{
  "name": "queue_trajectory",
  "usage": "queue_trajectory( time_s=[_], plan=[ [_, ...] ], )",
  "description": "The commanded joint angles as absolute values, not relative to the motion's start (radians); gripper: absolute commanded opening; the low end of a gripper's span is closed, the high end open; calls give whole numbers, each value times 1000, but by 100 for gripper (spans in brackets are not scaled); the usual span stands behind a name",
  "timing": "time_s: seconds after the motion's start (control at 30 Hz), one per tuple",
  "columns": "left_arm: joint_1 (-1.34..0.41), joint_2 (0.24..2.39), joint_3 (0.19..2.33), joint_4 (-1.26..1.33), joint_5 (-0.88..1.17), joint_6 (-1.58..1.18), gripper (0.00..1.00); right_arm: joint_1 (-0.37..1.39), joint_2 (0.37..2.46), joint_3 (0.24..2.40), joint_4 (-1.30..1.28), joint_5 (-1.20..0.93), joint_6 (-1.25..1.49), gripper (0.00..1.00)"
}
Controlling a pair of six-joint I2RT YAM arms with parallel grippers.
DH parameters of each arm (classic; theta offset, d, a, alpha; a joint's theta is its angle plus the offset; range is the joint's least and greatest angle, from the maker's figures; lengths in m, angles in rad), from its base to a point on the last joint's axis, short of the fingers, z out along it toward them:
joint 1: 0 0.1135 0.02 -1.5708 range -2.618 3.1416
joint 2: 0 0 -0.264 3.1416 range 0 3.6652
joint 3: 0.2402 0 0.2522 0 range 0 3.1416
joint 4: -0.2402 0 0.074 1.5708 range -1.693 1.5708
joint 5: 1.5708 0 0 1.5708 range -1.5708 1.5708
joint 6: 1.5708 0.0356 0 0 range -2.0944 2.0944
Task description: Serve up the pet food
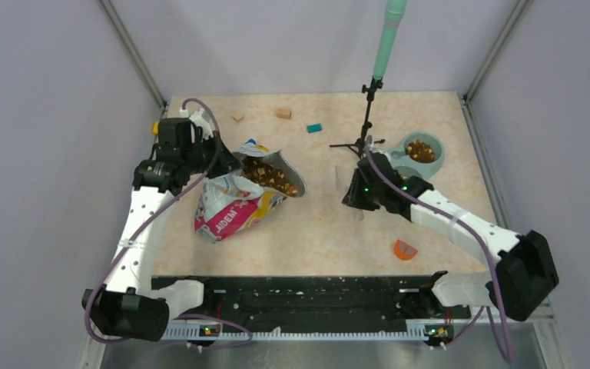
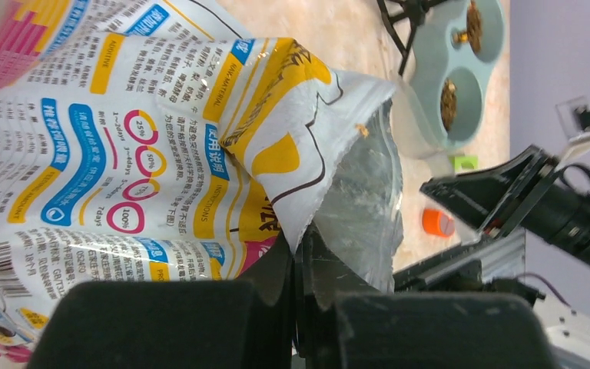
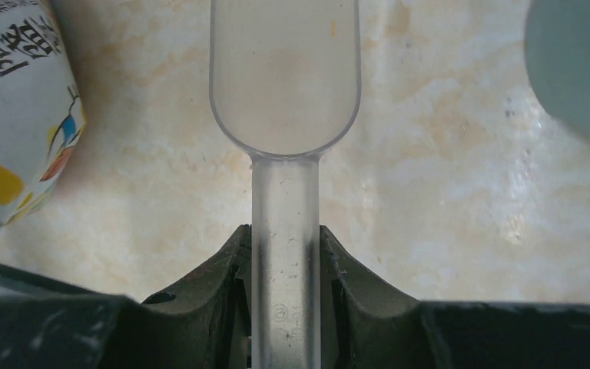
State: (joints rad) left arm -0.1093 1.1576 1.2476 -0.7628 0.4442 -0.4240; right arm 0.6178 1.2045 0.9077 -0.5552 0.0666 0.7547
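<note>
The crinkly yellow-white-pink bag [image 1: 234,204] lies on the table with its mouth open to the right. Brown kibble [image 1: 269,175] shows inside the mouth. My left gripper [image 1: 225,163] is shut on the bag's upper rim; in the left wrist view the gripper [image 2: 301,257] pinches the bag's torn edge [image 2: 307,177]. My right gripper [image 1: 359,194] is shut on the handle of a clear plastic scoop [image 3: 284,84], right of the bag. The scoop's bowl is empty and hovers over bare table. A teal double bowl [image 1: 430,163] behind the right gripper holds kibble [image 1: 420,151].
A black tripod [image 1: 367,115] with a green pole stands between the bag and the bowl. Two tan wooden blocks [image 1: 283,113] and a teal block [image 1: 314,128] lie at the back. An orange piece [image 1: 405,250] lies at the front right. The bowl's rim [image 3: 576,69] shows at the right wrist view's upper right.
</note>
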Motion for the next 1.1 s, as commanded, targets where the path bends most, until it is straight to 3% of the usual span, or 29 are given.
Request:
queue_trajectory(
  time_s=[0.0, 0.2, 0.43, 0.7, 0.77, 0.83, 0.87, 0.93, 1.07],
  plan=[
    [-73, 1094, 1261, -631, 247, -523, 0, 715, 1335, 1004, -373, 301, 673, 0],
    [-34, 1031, 1225, -605, 239, -526, 0, 754, 1547, 1059, -170, 507, 551, 0],
    [-19, 1011, 1224, -631, 287, -483, 0, 756, 1816, 1190, -81, 577, 456, 0],
    [-11, 1001, 1217, -628, 316, -479, 0, 750, 1987, 1316, -60, 613, 385, 1],
    [-9, 998, 1218, -628, 316, -476, 0, 731, 1998, 1313, -35, 514, 368, 14],
    [-10, 1002, 1221, -637, 312, -468, 0, 725, 1994, 1308, -31, 487, 376, 45],
    [-9, 1003, 1224, -641, 311, -465, 0, 723, 1989, 1308, -34, 472, 378, 53],
    [-8, 1005, 1226, -640, 311, -462, 0, 723, 1974, 1303, -39, 451, 374, 61],
    [-7, 1020, 1230, -631, 318, -453, 0, 723, 1881, 1272, -55, 409, 370, 68]
  ],
)
